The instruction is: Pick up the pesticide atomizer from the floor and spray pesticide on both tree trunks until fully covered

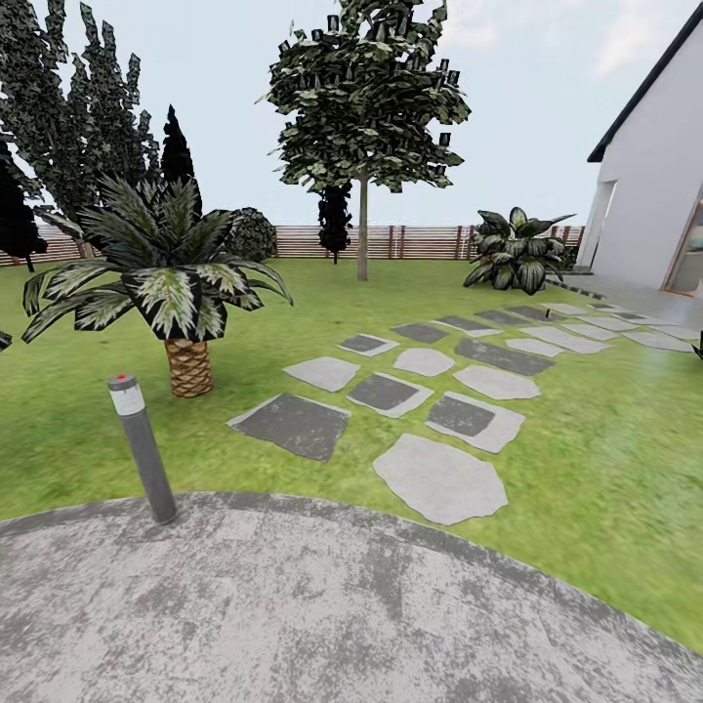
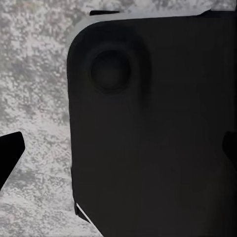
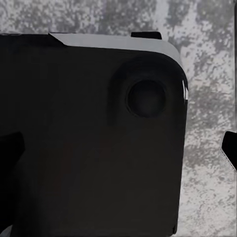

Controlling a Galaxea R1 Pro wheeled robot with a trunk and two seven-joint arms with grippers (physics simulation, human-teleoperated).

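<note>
In the head view the robot stands on a grey paved circle (image 1: 322,605) with mottled, worn-looking concrete, at the edge of the garden's soft green lawn (image 1: 596,459). The pesticide atomizer cannot be made out anywhere on the grass, so the main risk is rolling off in the wrong direction or taking the slim grey bollard lamp (image 1: 143,449), a smooth post with a red cap at lower left, for the bottle. A short palm (image 1: 176,293) with a scaly trunk stands at centre left and could be mistaken for a target; the tall tree (image 1: 362,225) with a thin straight trunk and blocky crown stands upper centre before the slatted wooden fence (image 1: 410,241). Flat irregular stepping stones (image 1: 439,478) run toward the white house (image 1: 649,195). In the left wrist view a matte black rounded body panel (image 2: 153,128) hangs over speckled paving; whether the left gripper is spread or pressed together I cannot tell. The right wrist view shows a like black panel (image 3: 94,133) over the same paving, and the right gripper's state is equally unclear.
</note>
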